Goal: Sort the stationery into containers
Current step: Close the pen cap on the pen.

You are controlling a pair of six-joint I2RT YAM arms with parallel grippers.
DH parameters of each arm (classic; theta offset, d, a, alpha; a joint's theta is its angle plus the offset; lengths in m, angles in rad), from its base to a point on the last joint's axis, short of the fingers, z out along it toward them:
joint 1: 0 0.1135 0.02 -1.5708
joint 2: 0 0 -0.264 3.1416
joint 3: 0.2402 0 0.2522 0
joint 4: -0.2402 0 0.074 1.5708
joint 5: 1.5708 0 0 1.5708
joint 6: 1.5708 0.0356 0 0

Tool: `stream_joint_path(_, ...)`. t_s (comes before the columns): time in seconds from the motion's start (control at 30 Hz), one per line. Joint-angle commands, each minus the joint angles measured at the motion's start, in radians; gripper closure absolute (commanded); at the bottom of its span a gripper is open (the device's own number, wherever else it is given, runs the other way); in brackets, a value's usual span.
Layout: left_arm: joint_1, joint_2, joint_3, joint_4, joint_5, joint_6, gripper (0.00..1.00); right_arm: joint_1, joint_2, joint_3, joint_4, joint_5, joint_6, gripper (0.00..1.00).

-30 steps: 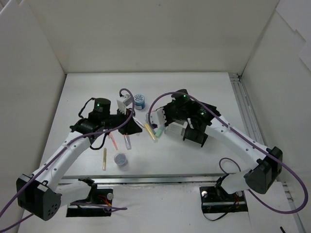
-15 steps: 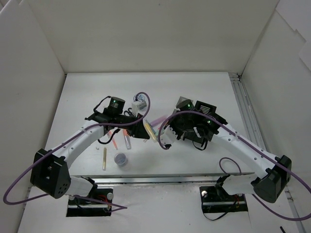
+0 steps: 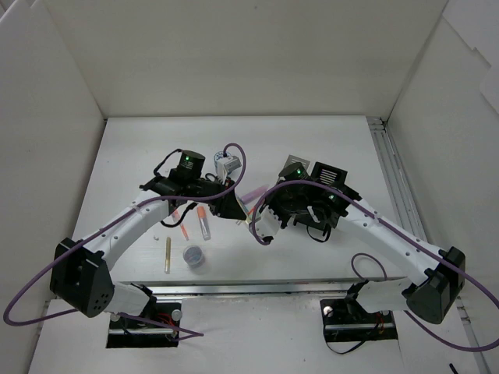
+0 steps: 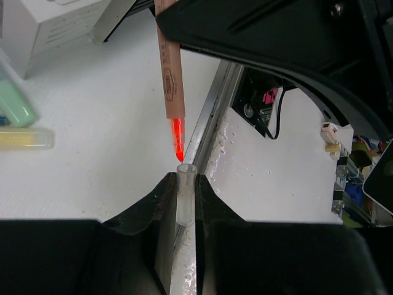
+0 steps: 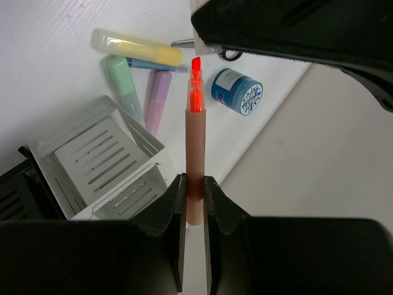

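My right gripper (image 5: 195, 184) is shut on an uncapped orange marker (image 5: 195, 147), its bright tip pointing away from the wrist. My left gripper (image 4: 185, 184) is shut on a small clear cap (image 4: 185, 192). In the left wrist view the orange marker (image 4: 171, 74) hangs with its tip just above the cap's open end, not touching. In the top view both grippers, left (image 3: 234, 212) and right (image 3: 256, 223), meet at mid-table. Yellow (image 5: 136, 47), green (image 5: 124, 86) and purple (image 5: 158, 98) markers and the blue tin (image 5: 236, 91) lie below.
The white organizer (image 5: 104, 166) and black mesh holder (image 3: 327, 175) stand under the right arm. A purple jar (image 3: 193, 255), a yellow pen (image 3: 168, 255), a pink pen (image 3: 183, 224) and a clear-capped marker (image 3: 204, 224) lie near the left arm.
Both arms have swung toward the table's middle. The right gripper brought the orange marker away from the organizer, and the cap and marker tip have closed to a small gap.
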State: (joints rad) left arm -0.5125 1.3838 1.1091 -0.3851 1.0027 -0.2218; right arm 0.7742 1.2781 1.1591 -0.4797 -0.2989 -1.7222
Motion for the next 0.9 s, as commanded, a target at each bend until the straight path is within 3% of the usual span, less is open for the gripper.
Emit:
stream_joint_path(0.0,-0.004,0.012,0.070,0.051,-0.006,-0.011,1.00,0.013,0.006,0.025,0.019,-0.040,-0.005,1.00)
stream_joint_path(0.23,-0.004,0.052,0.098,0.034,0.017,-0.002,1.00,0.025,0.015,0.027,0.019,-0.040,0.001,1.00)
stream_joint_path(0.6,-0.004,-0.014,0.048,0.017,-0.027,-0.017,1.00,0.025,0.043,0.045,0.020,0.086,0.023,1.00)
stream_joint_path(0.87,-0.004,-0.045,0.023,0.009,-0.056,-0.024,1.00,0.027,0.032,0.051,0.023,0.095,0.033,1.00)
